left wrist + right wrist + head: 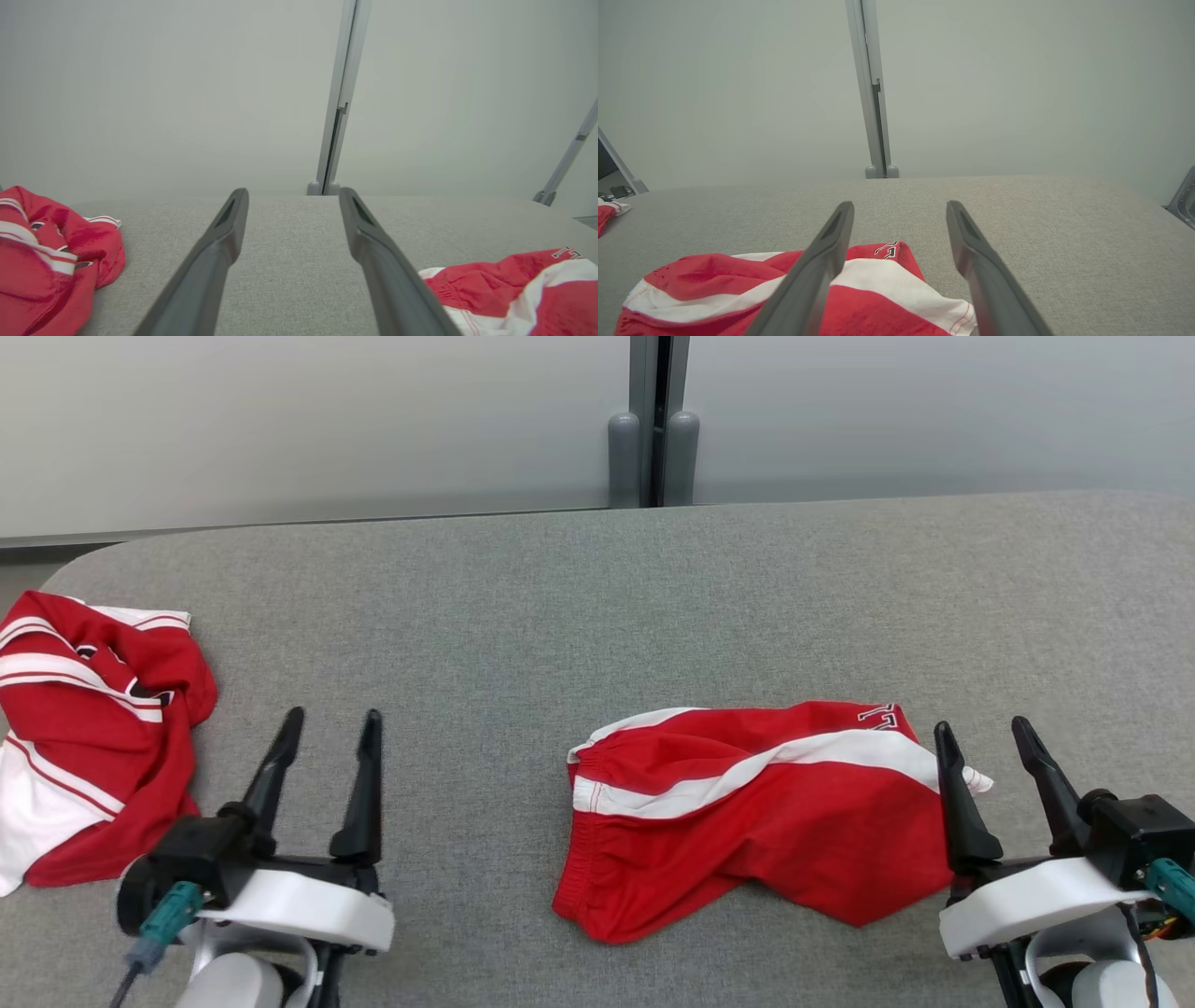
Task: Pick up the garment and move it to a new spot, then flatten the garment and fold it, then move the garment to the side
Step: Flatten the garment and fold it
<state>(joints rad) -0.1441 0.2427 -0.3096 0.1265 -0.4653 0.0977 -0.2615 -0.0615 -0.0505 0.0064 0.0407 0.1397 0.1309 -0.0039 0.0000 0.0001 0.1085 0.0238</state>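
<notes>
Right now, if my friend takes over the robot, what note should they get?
Left gripper: open, empty, over the table between the shirt and the shorts.
Right gripper: open, empty, by the right end of the shorts.
Shorts: lying rumpled, right of the table's middle. Shirt: bunched at the left edge.
Done: neither looks folded.
Left: flatten the shorts, fold them, move them aside.

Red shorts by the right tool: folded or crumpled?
Crumpled, not folded: the red shorts lie bunched and creased on the grey table, white stripe twisted, edges uneven.
</notes>
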